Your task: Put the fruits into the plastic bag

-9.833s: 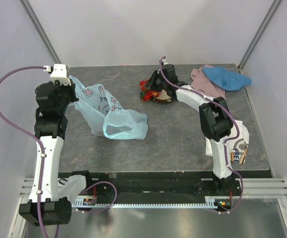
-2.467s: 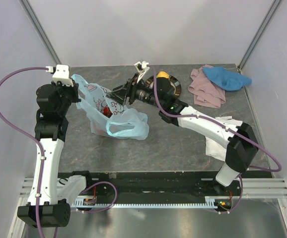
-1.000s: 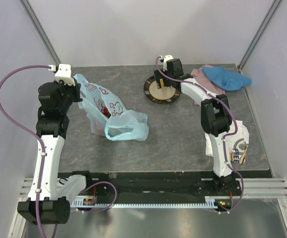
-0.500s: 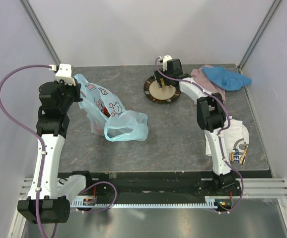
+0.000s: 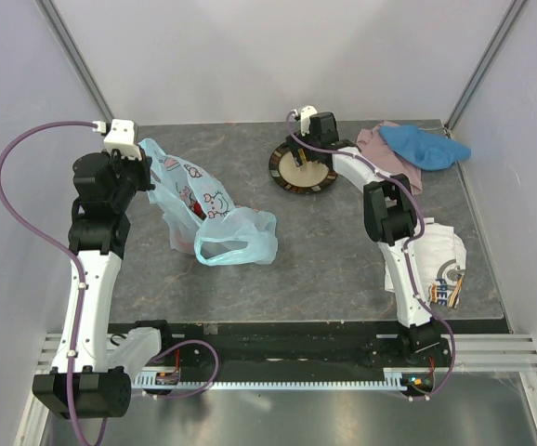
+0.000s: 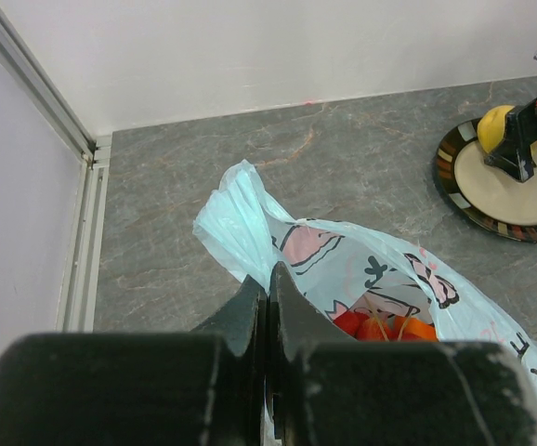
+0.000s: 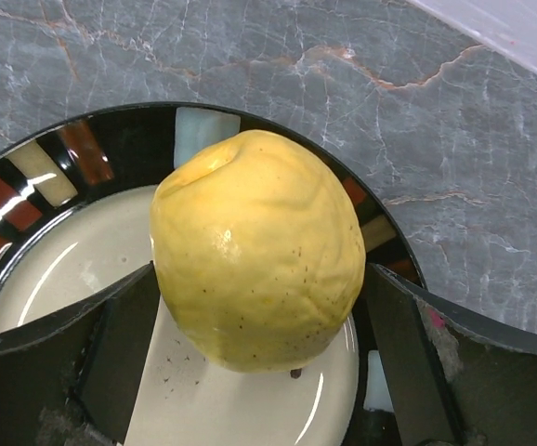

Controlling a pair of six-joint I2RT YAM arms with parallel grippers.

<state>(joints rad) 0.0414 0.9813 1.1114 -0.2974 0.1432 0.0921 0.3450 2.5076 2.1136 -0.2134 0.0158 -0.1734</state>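
Worktop (image 5: 324, 269) status, big to small.

Bag (image 5: 203, 204): left of centre, with one handle pinched up toward the back-left corner by the left claw (image 6: 267, 279), fingers pressed together on the film. The other handle lies loose toward the middle. The left wrist view shows red and orange fruit (image 6: 380, 325) already inside. Bag and left arm match the view from a second ago, nothing moved there.

Pink cloth (image 5: 385, 167) and blue cloth (image 5: 426, 149): back-right corner, not part of this.

Plate (image 7: 111, 139): near the back edge, about centre. This is what changed. About ten seconds back it carried the whole pile. A couple of seconds back the right arm was over at the bag and only the lemon was left on the plate. Now the arm is back at the plate.

Lemon (image 7: 250, 242): on the plate near its rim, with the right claw (image 7: 261, 307) straddling it. Fingers are wide apart, one each side, and not squeezing as far as I can tell. Over the last second the claw only crept a little — lining up, I'd say.

Read: this is the last fruit. Next is close, lift, carry across to the bag. The lemon is round and fills most of the gap — an off-centre squeeze could pop it off the plate.
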